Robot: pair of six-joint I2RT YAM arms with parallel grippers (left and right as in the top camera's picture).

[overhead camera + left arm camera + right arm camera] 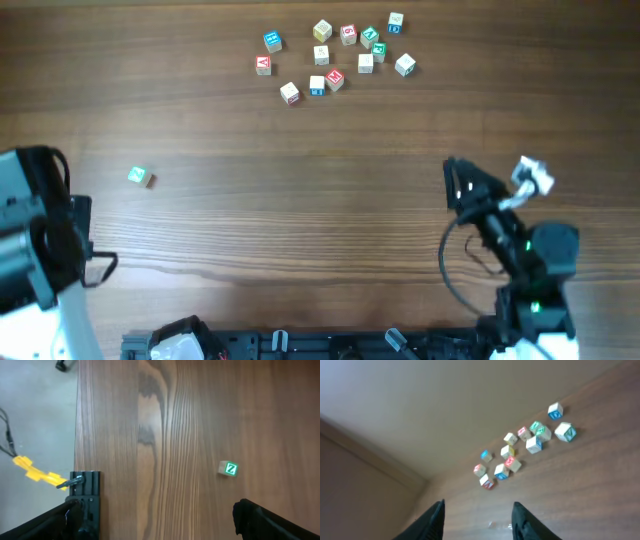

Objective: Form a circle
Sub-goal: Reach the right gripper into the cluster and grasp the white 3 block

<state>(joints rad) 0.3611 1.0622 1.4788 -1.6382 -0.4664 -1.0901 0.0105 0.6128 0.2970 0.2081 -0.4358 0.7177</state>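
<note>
Cube cluster [538, 433] beyond right end effector [478, 510]

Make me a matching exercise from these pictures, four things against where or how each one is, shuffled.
1. lone green cube
2. scatter of letter cubes
3. left hand
4. right hand

A. bunched at the top of the overhead view
B. open, facing the lone cube
C. open, facing the scatter
D. alone at the left of the overhead view

Pairs: 1-D, 2-A, 3-B, 4-C
</note>
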